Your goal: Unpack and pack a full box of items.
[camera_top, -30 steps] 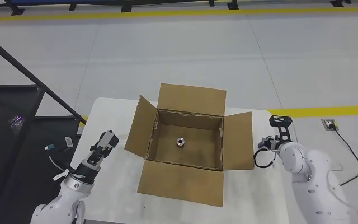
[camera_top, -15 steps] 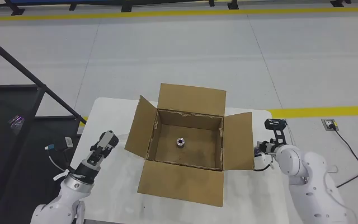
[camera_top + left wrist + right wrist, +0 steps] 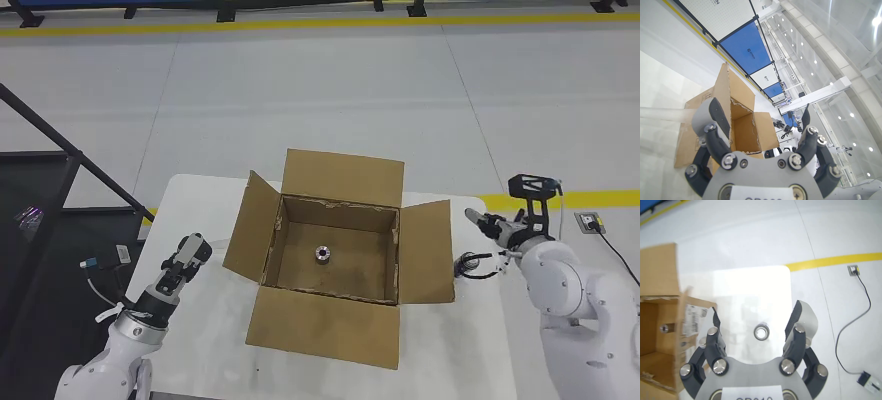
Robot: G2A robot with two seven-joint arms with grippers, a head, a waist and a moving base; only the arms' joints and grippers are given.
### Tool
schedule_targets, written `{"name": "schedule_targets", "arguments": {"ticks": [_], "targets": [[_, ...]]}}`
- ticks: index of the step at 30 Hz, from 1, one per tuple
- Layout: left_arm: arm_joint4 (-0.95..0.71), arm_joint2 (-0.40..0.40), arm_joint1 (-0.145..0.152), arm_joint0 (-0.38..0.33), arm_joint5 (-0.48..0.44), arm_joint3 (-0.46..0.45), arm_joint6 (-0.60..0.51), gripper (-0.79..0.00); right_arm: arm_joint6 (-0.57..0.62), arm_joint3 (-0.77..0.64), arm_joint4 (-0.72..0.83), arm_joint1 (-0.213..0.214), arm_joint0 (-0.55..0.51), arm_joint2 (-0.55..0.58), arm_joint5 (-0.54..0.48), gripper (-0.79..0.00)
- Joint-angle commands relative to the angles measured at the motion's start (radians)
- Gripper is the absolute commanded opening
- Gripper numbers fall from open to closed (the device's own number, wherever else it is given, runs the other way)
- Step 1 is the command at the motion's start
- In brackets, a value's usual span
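— Two small metal parts are all I count from here. How far along do you make us?

— Partway through the unpacking, I judge. The boxed bushing (image 3: 321, 253) sits on the floor of the open box (image 3: 343, 178), a touch toward 10 o'clock of its middle. The table bushing (image 3: 762, 333) stands on end on the white table (image 3: 195, 205), out past the box's 3 o'clock flap.

— So what's left?

— Lifting the boxed bushing out, then setting it on the table, I'd say. Whether the box ever held more, I cannot tell.

— Where is the right claw against the one on the table?

— My right claw (image 3: 755, 306) hangs over it with its fingers spread wide, gripping nothing. The table bushing lies under the gap, apart from both pads and nearer the palm than the tips.

— And the other side?

— My left claw (image 3: 761, 111) is at 8 o'clock of the box, near the table's edge. Its fingers are spread too, nothing between them, and it points toward the box's 9 o'clock flap.
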Motion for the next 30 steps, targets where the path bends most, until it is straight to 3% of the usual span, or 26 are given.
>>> {"name": "schedule_targets", "arguments": {"ticks": [1, 5, 8, 14, 17, 24, 30], "targets": [[0.014, 0.002, 0.002, 0.008, 0.011, -0.006, 0.011, 0.0, -0.071, -0.111, 0.025, -0.005, -0.007, -0.032, -0.013, 0.0], [0.024, -0.004, 0.004, 0.026, 0.027, -0.01, 0.043, 0.0, -0.066, -0.197, 0.044, -0.014, 0.016, -0.174, -0.089, 0.0], [0.019, -0.014, 0.006, 0.04, 0.031, -0.008, 0.06, 0.0, -0.005, -0.146, 0.056, -0.029, 0.093, -0.335, -0.117, 0.0], [-0.007, -0.025, 0.007, 0.062, 0.027, -0.008, 0.086, 0.0, 0.092, 0.177, 0.138, -0.095, 0.305, -0.662, -0.126, 0.0], [-0.007, -0.025, 0.007, 0.062, 0.027, -0.008, 0.086, 0.0, 0.087, 0.36, 0.226, -0.141, 0.392, -0.774, -0.11, 0.0], [-0.007, -0.025, 0.007, 0.062, 0.027, -0.008, 0.086, 0.0, -0.008, 0.721, 0.311, -0.246, 0.538, -0.935, -0.066, 0.0], [-0.007, -0.025, 0.007, 0.062, 0.027, -0.008, 0.086, 0.0, -0.102, 0.907, 0.31, -0.324, 0.594, -1.03, -0.072, 0.0]]}}
